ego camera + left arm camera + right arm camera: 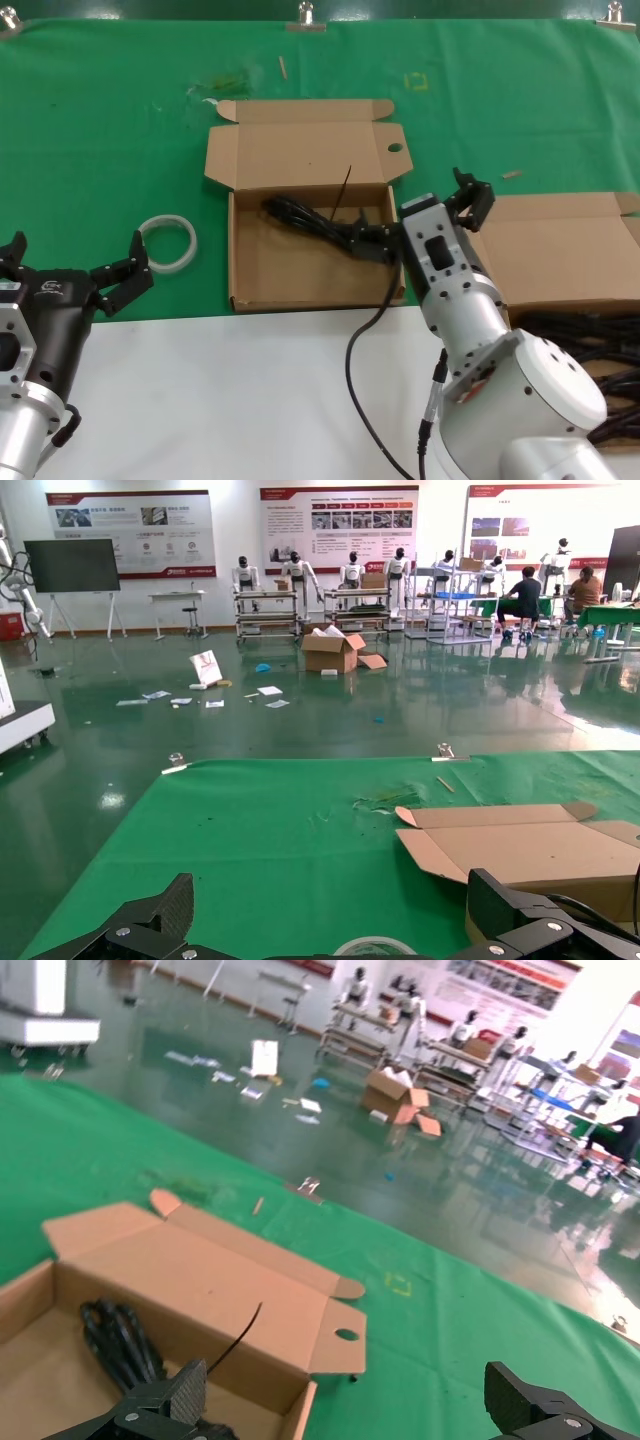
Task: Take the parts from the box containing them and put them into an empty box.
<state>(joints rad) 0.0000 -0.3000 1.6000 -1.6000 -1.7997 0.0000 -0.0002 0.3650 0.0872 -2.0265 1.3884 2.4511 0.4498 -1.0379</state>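
The empty box (300,155), a brown mailer with a round hole (395,149) in its lid wing, lies open at the table's middle. One part (310,222), a coiled black cord, rests inside it; the right wrist view shows this part (115,1340) near the lid. My right gripper (420,215) is open and straddles that box's right wall, one finger (170,1400) inside by the cord's end, the other over green cloth. The box containing them (560,250) sits at far right with more black cords (580,335). My left gripper (70,265) waits open at lower left.
A whitish tape ring (168,243) lies on the green cloth just ahead of the left gripper, and shows low between its fingers as tape ring (375,946). White table surface runs along the near edge. Metal clips hold the cloth at the far edge.
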